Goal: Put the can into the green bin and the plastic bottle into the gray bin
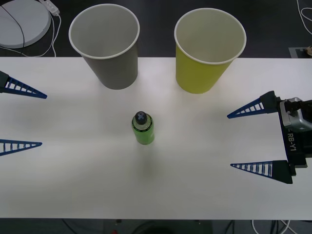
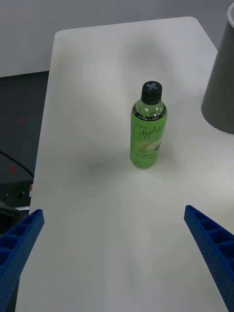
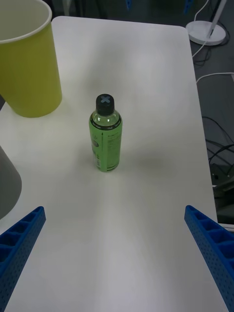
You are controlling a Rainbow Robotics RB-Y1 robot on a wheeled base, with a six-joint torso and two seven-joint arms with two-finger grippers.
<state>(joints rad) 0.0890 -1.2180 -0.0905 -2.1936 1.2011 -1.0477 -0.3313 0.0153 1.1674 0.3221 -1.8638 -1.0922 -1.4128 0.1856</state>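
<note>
A: One plastic bottle (image 1: 143, 128), small, bright green, black screw cap with a cross moulded on top, green label with script lettering. Standing upright mid-desk (image 1: 73, 185), nothing touching it.

B: Bins?

A: Two, both at the far edge of the desk. Gray bin (image 1: 108, 46) behind the bottle toward the robot's left, green bin (image 1: 207, 51) toward its right. Both tapered like paper cups, white rims, pale insides, upright, apart from each other and well clear of the bottle. Can't see anything inside either from the front view.

B: Grippers?

A: Left gripper (image 1: 20, 118) at the left desk edge, blue ribbed fingers (image 1: 27, 89) spread wide, holding nothing. Right gripper (image 1: 243, 141) at the right edge, fingers spread wide too, holding nothing. Both well away from the bottle, which sits roughly between them.

B: Anything else?

A: White round lamp base (image 1: 19, 22) with cable on the floor beyond the far left corner.
</note>
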